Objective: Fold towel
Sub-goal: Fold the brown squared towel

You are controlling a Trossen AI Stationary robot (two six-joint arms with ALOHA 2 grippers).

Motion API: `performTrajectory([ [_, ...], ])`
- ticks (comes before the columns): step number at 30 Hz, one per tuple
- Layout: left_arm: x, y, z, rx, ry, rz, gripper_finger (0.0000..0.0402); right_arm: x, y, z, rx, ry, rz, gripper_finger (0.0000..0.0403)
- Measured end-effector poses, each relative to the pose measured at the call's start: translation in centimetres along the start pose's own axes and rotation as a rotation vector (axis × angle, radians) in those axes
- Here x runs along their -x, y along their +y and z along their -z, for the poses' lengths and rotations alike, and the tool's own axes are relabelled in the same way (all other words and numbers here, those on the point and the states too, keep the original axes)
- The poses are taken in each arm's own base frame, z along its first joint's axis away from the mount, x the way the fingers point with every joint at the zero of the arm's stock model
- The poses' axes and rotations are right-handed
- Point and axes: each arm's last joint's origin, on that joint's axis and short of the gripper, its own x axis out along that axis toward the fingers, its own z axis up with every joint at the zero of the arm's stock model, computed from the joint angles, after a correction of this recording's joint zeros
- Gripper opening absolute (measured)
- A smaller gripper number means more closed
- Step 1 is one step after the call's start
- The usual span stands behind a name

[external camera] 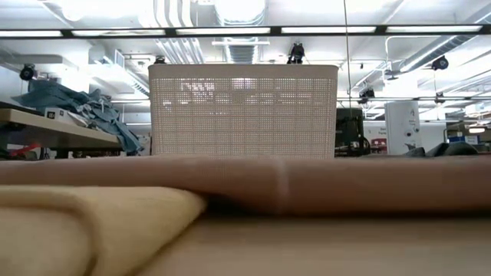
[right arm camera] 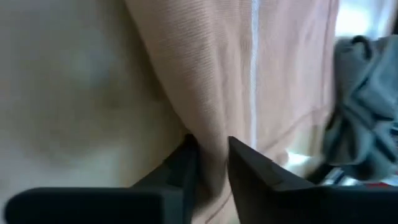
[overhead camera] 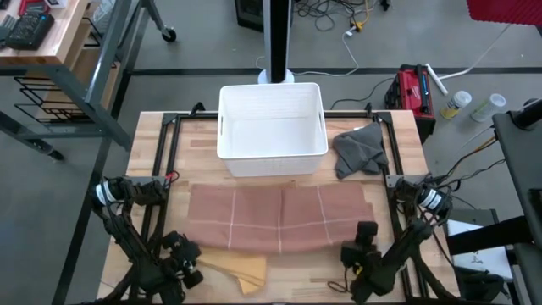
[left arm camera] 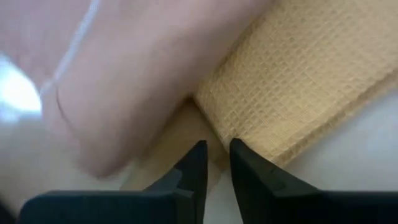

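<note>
A pink-brown towel (overhead camera: 279, 219) with thin white stripes lies flat across the middle of the table. A yellow waffle cloth (overhead camera: 241, 271) lies at the near left beside it. My right gripper (overhead camera: 364, 230) is at the towel's near right corner, shut on its edge. My left gripper (left arm camera: 217, 152) is low over the table at the towel's near left corner. Its fingers are a narrow gap apart, between the towel's rounded edge (left arm camera: 112, 155) and the yellow cloth's corner (left arm camera: 249, 124). I cannot tell whether they touch either. My right gripper pinches the towel's near edge (right arm camera: 212, 127) between its two fingers, close to the towel's right end. The cloth is bunched into a ridge between the fingers. The fingers come from the table's right side. The rest of the towel lies on the table.
A white basket (overhead camera: 271, 87) stands at the far middle of the table, just beyond the towel. A crumpled grey cloth (overhead camera: 360, 151) lies at the far right, next to the basket. Dark arm frames run along both side edges of the table.
</note>
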Motion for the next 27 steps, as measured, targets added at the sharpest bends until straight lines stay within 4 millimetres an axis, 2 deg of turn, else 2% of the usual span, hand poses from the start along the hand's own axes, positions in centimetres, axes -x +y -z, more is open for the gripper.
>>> performTrajectory([
  [5, 0.1, 0.4, 0.4, 0.017, 0.101, -0.055, 0.0036, 0.3, -1.1, -0.2, 0.015, 0.024, 0.015, 0.0011],
  [8, 0.5, 0.0, 0.6, 0.029, 0.122, -0.02, 0.0028, 0.8, -1.1, -0.2, 0.006, 0.053, -0.03, 0.0006],
  [15, 2.6, -1.8, 0.6, 0.079, 0.181, 0.101, 0.0024, 3.2, -0.6, 0.1, -0.053, 0.122, -0.166, 0.0047],
  [24, 5.9, -3.4, 0.1, 0.041, 0.197, 0.208, 0.0026, 6.8, -0.6, -0.5, -0.061, 0.055, -0.281, 0.0108],
  [27, 6.7, -3.4, -0.4, 0.015, 0.133, 0.21, 0.0022, 7.9, -1.0, -0.7, -0.067, 0.008, -0.271, 0.0121],
])
